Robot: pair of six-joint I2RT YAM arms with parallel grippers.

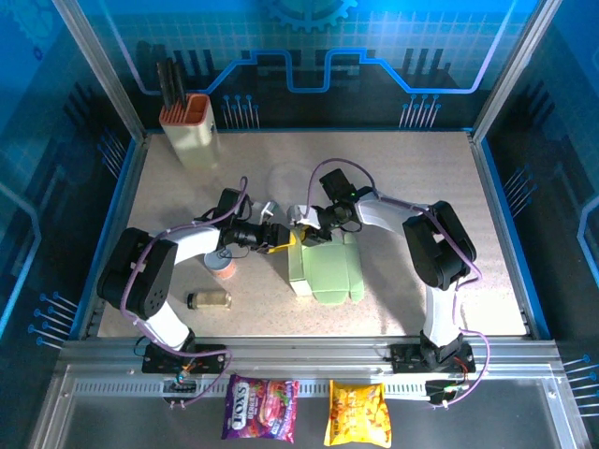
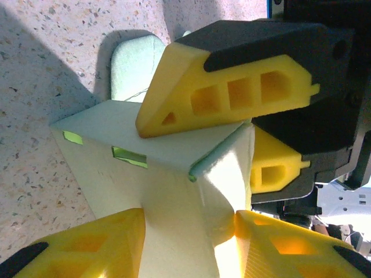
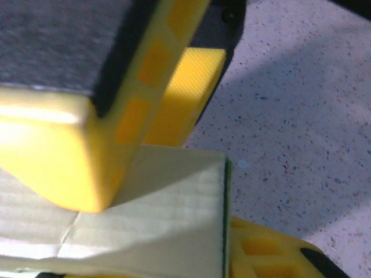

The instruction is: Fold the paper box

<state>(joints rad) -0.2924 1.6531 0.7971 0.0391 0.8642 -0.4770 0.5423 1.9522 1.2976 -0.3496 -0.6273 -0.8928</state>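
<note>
Paper box (image 1: 328, 267): pale green, partly folded, lying mid-table (image 1: 421, 168) between both arms.
Left gripper (image 1: 284, 241): at the box's far left corner, yellow fingers (image 2: 87, 243) clamped on an upright panel from either side.
Right gripper (image 1: 309, 223): at the box's far edge, pinching a flap, one finger above and one beneath.
Holder (image 1: 192, 131): cream with an orange rim, far left corner, well apart.
Jar (image 1: 210, 299): lying on its side, left of the box.
Snack packets (image 1: 260, 407): on the near ledge.

The table (image 1: 421, 187) bears the paper box (image 1: 328, 271), a cream holder (image 1: 192, 136), a toppled jar (image 1: 209, 299) and perhaps a cup (image 1: 223, 267).
</note>
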